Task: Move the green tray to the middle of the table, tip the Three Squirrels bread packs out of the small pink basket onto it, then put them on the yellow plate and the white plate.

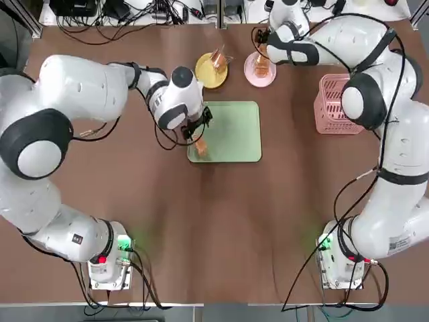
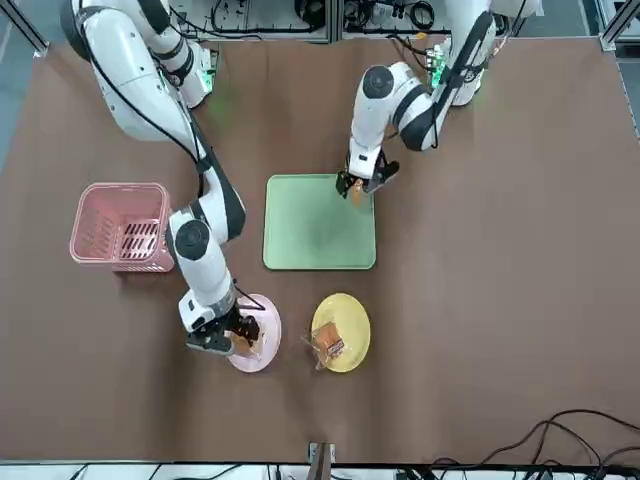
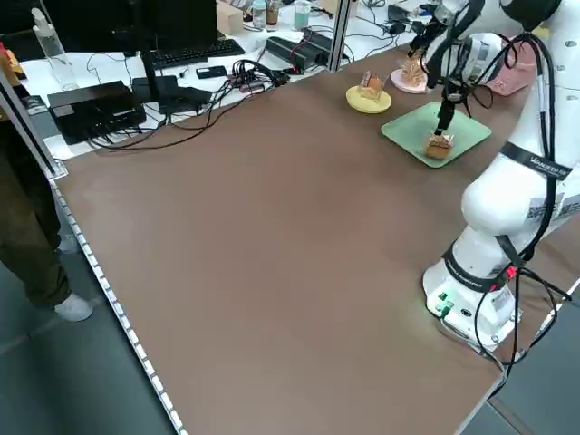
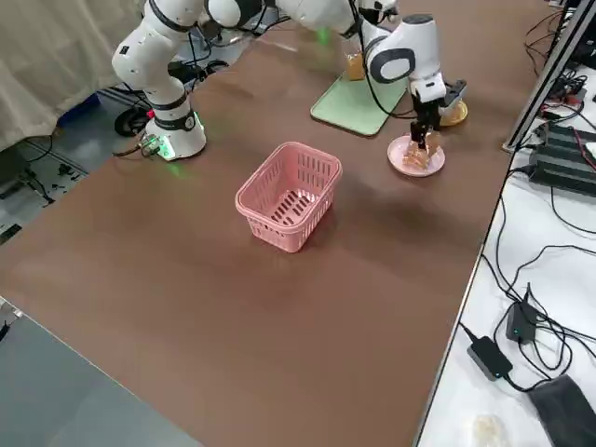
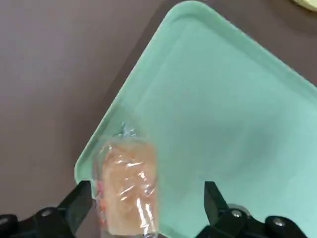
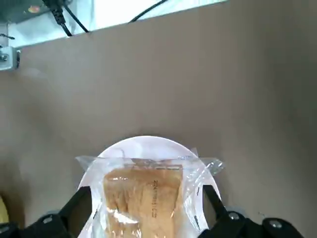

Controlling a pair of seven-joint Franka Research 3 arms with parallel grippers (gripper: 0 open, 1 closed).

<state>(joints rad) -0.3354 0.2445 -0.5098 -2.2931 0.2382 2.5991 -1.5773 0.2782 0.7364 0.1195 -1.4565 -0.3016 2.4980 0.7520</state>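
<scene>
While both grippers gape, crinkly clear bread packs (image 5: 128, 191) lie on the smooth mint tray (image 5: 237, 114) and round white plate (image 6: 143, 147).

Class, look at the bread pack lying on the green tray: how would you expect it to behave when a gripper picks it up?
The bread pack probably squashes easily, since it is soft bread in thin wrap. Its glossy, crinkled film looks slippery. Lying by the green tray's low rim, it may slide if nudged.

A lab bench ringed with cables

Beyond the table's far edge we see a white bench (image 3: 109, 68) crowded with black cables (image 1: 120, 20), a keyboard (image 3: 186, 53) and bottles (image 3: 272, 13); grey floor (image 4: 56, 140) and a pale curtain (image 4: 56, 47) lie alongside.
</scene>
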